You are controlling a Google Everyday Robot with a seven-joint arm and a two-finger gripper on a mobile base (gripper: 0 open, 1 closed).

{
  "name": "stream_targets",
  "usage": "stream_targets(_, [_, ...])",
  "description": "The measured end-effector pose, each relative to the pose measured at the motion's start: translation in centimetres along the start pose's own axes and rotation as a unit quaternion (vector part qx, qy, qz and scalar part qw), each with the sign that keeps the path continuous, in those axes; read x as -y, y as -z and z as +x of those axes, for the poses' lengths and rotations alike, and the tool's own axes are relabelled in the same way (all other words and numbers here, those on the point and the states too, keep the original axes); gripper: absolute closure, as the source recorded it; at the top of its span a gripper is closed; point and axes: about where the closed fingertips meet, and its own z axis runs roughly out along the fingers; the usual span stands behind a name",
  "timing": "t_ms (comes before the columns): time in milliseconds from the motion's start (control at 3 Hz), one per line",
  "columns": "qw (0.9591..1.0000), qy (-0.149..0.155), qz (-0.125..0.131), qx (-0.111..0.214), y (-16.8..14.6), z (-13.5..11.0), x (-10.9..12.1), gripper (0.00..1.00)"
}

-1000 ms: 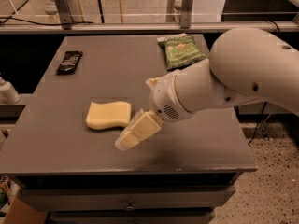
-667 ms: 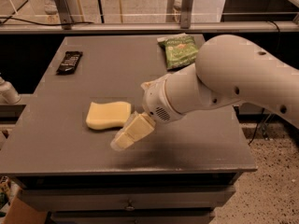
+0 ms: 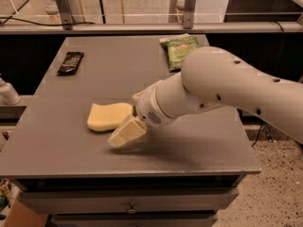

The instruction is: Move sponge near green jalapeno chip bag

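Observation:
The sponge (image 3: 108, 117), a pale yellow flat slab, lies on the grey table (image 3: 71, 150), left of centre. My gripper (image 3: 126, 120) is at the sponge's right end, low over the table and open. Its near finger (image 3: 127, 131) lies just in front of the sponge's right corner; only the tip of the far finger shows behind the wrist. The green jalapeno chip bag (image 3: 180, 50) lies flat at the table's far edge, right of centre, well apart from the sponge. My white arm covers the table's right middle and the bag's near corner.
A black wrapped bar (image 3: 70, 62) lies at the far left of the table. A metal rail and posts (image 3: 142, 28) run behind the table's back edge. A drawer front (image 3: 130, 205) sits below the table's front edge.
My arm has swung left and a little toward the front. The gripper has closed in on the sponge's right end. The sponge and the bag have not moved.

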Motion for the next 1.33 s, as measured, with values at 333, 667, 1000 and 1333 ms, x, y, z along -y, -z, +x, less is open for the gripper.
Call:
stream_targets(333, [1.0000,-0.003,0.004,-0.002,-0.5,0.3,0.3,0.42])
stream_targets(667, [0.9999,-0.006,0.008,-0.003,-0.5,0.6,0.4,0.65])
stream_targets(1000, [0.9998,-0.010,0.017,-0.002,0.5,0.8,0.8,0.87])
stream_targets(1333, [0.9990,-0.012,0.042,-0.003,3.2,1.1,2.1,1.00])
